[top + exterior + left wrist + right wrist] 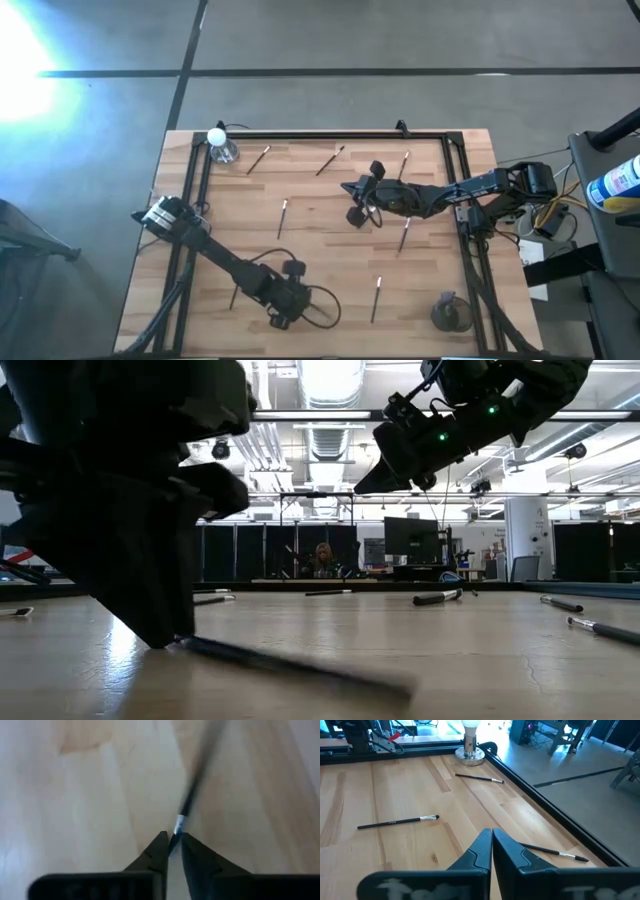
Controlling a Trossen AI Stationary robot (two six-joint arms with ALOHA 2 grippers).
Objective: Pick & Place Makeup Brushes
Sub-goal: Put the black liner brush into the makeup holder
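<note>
My left gripper (172,842) stands fingers-down near the table's near edge (277,318), shut on a dark-handled makeup brush (192,790) that runs out from its tips across the wood (300,665). My right gripper (491,832) is shut on nothing and hovers above the table's middle (350,188), pointing toward the far left corner. Other brushes lie flat on the wood: (258,158), (330,160), (405,163), (283,218), (404,235), (377,298). A small lamp with a white bulb (218,145) stands in the far left corner. My left gripper pinches the brush between its two fingertips at the end by the silver ferrule (179,825). The fingers (180,638) come from above, pointing down. The handle runs away from the tips and seems to lie on the table (330,672).
A black frame rail (330,133) edges the wooden table on the far, left and right sides. A dark round cup (450,315) stands near the right near corner. Cables (322,308) loop beside my left arm. Bare wood lies between the scattered brushes.
</note>
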